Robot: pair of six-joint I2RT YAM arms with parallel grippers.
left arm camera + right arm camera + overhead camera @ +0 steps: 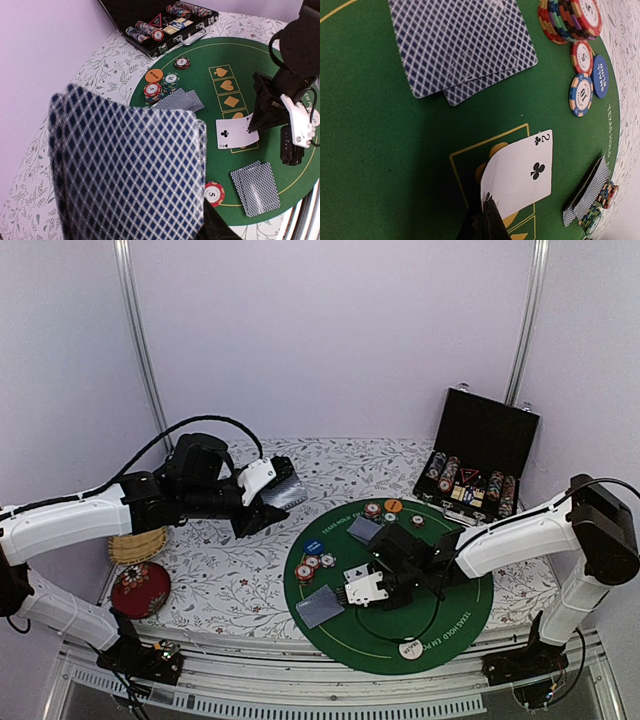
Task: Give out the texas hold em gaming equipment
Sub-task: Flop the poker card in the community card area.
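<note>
Round green felt mat (440, 625) | left claw (272, 497) grips checkered deck (130, 170) | right claw (487, 216) pinches club card (520, 175)

mat (370, 640): matt green felt | cards (130, 170): glossy paper | chips (570, 20): smooth plastic | case (490, 435): metal-trimmed

The face-up card (235, 132) shows a 2 and a club sign. The green mat (455, 635) has TEXAS HOLD EM printed along its rim at ten and four o'clock in the top view, and its yellow boxes carry spade, heart and diamond signs. A red-white chip (214, 193) reads 5 and a green-edged chip (171, 78) reads 20. The blue disc (600, 76) reads BLIND. The orange disc (154, 75) has lettering too small to read.
</note>
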